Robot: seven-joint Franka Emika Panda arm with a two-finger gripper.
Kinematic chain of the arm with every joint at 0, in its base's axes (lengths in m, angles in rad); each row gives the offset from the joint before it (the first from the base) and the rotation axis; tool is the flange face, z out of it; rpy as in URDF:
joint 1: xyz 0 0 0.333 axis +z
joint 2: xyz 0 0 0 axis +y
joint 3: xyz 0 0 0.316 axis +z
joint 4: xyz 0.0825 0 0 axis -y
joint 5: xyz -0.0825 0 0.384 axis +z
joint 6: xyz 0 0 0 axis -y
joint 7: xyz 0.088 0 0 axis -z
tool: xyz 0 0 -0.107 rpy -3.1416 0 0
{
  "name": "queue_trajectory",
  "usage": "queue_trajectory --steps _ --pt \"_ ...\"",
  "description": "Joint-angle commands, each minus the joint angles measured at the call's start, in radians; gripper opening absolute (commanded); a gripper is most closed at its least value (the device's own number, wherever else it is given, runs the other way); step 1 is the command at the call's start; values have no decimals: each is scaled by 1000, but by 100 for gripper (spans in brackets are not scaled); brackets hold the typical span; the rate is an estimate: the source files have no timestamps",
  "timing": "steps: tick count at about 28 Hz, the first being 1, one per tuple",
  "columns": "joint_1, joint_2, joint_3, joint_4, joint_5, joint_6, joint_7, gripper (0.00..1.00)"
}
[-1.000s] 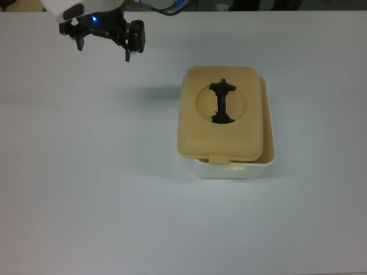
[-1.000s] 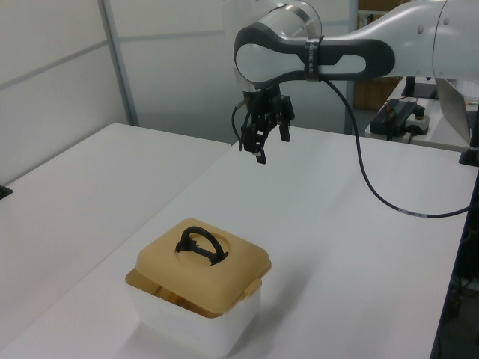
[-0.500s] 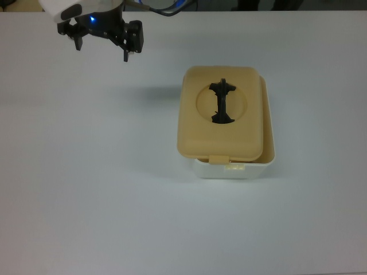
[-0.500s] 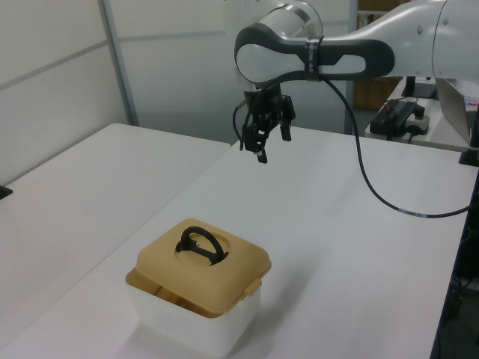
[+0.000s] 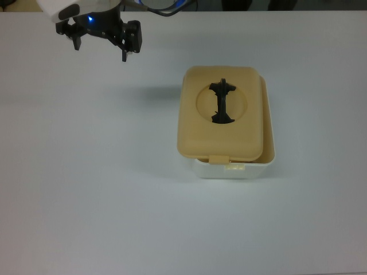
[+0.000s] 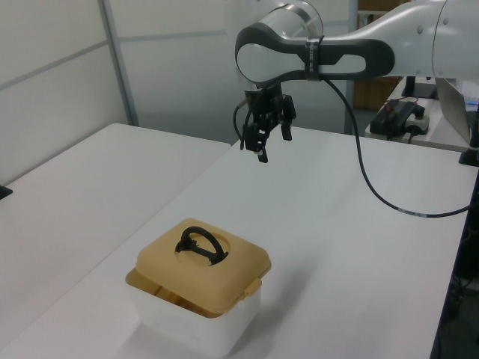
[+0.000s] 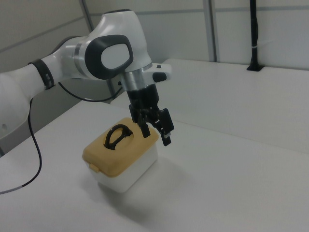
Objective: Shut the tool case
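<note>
Tool case (image 5: 229, 163) seen in the top view right of centre on the white table (image 5: 86, 189); tan lid (image 5: 221, 112) resting on the white tub but shifted toward the top view's left, leaving a strip of tub rim exposed along the right and lower edges. Black handle (image 5: 222, 102) standing up from the lid's round recess; tan latch tab at the lid's lower edge hanging over the tub wall, apparently not engaged. Gripper (image 5: 98, 44) at the top view's upper left, well apart from the case, fingers spread wide with nothing between them. In the left view, tool case (image 6: 196, 314) near the lower edge, lid (image 6: 203, 269) sitting askew with a gap open at the near left corner; handle (image 6: 199, 244) standing up from the recess. Gripper (image 6: 263, 140) held high above the table, far behind the case, fingers parted and empty, carried by the white arm (image 6: 352, 52) entering from the left view's right. In the right view, tool case (image 7: 128, 169) left of centre, lid (image 7: 119, 150) on top, handle (image 7: 117, 136) upright; gripper (image 7: 154, 130) overlapping the lid's right edge, contact not determinable from this angle, fingers apart.
</note>
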Motion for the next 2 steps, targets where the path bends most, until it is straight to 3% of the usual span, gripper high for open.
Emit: queue_trajectory --steps 1,2 --pt "2 -6 -6 -4 -7 -7 -19 100" --pt "2 -7 -6 -4 -7 -7 -19 100"
